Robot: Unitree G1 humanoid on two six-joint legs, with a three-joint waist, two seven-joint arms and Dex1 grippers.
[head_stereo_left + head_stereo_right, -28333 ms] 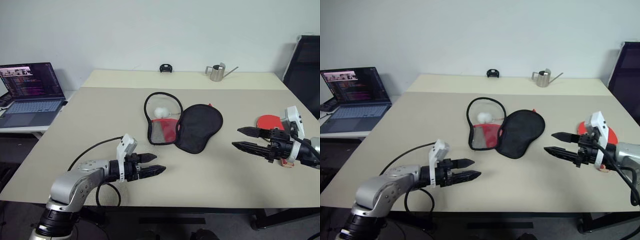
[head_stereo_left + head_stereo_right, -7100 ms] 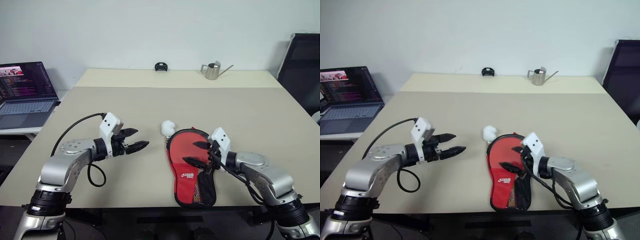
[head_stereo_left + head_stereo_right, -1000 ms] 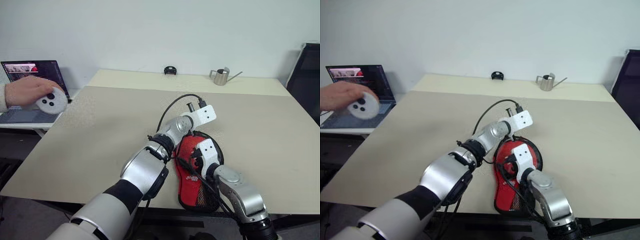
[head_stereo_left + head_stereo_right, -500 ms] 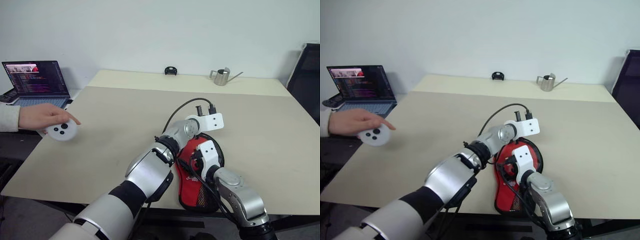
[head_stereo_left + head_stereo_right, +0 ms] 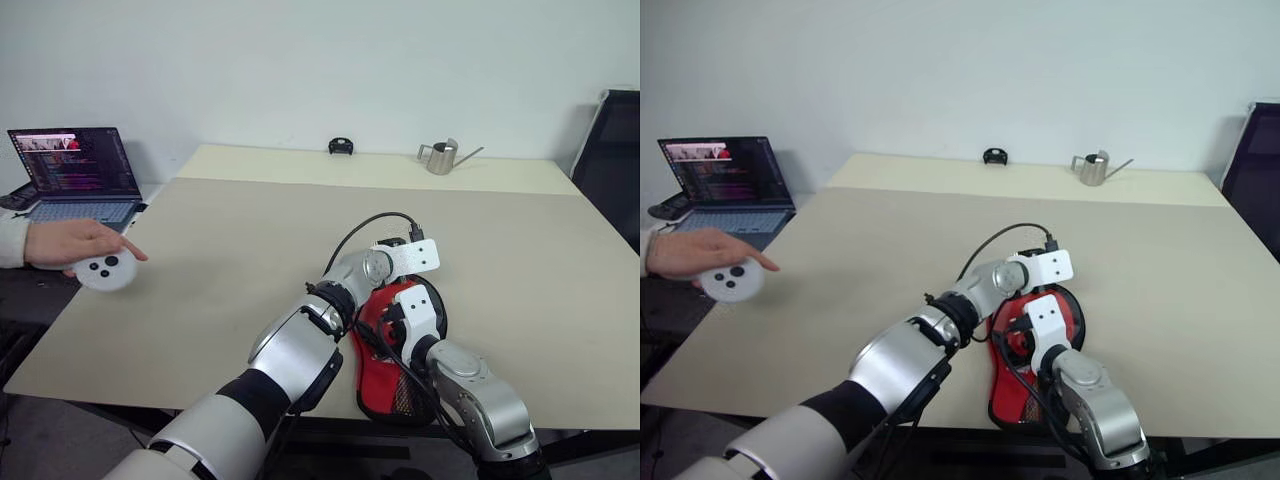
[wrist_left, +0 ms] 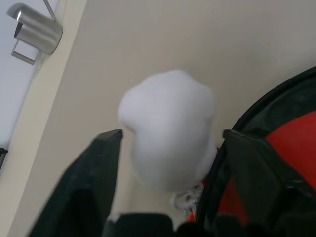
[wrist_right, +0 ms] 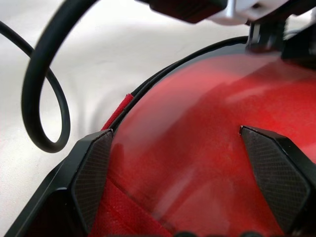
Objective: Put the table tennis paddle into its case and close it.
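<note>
Case: one, soft red fabric with black piping and a mesh pocket, paddle-shaped, lying flat at the near edge of the one beige table. Two grippers sit over it. The left gripper has its fingers spread to either side of one fluffy white ball just beyond the case's rim. The right gripper hangs over the red fabric, its textured fingers wide apart. One steel watering can and one laptop stand well apart.
</note>
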